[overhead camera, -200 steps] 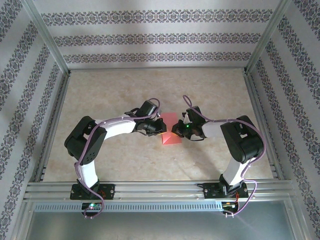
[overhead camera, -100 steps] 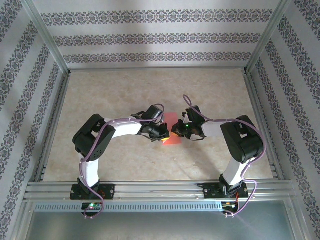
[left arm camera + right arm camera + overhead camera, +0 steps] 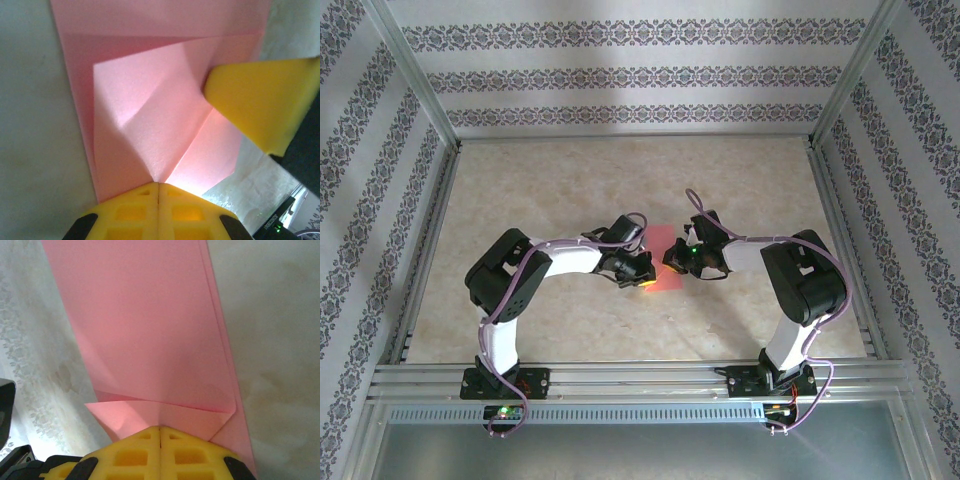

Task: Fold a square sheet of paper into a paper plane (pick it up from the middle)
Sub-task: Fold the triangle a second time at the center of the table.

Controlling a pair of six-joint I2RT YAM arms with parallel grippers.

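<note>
The paper (image 3: 150, 115) is thin and limp, best pinched at corners. The left gripper (image 3: 159, 184) presses its fold down; the right gripper (image 3: 160, 427), jaws closed, pins it

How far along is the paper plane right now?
Done: the pink sheet is folded into a layered strip. In hand: the left gripper, shut, presses down a folded corner flap while the shut right gripper presses the paper down. Left: flattening that flap and the remaining folds; no dart shape yet.
</note>
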